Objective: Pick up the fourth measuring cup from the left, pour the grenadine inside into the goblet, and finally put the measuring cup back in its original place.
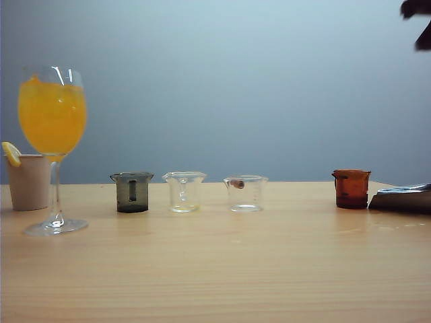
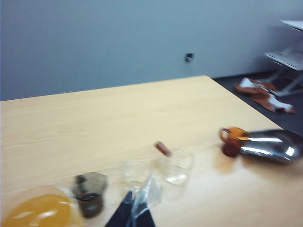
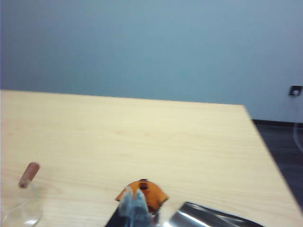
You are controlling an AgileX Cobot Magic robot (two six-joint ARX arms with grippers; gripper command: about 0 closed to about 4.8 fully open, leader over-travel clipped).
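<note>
4 cups stand on the table (image 1: 215, 269); fourth measuring cup (image 1: 351, 188) unlifted, right gripper (image 3: 134, 202) fingers closed high up to the right of it; left gripper (image 2: 137, 203) fingers look closed.

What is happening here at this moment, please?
Nothing is held yet. The right end effector, shut, hovers high up to the right of the fourth measuring cup, which stands with grenadine at the table's right. The left end effector hangs over the clear cups. The goblet of orange drink waits far left.
</note>
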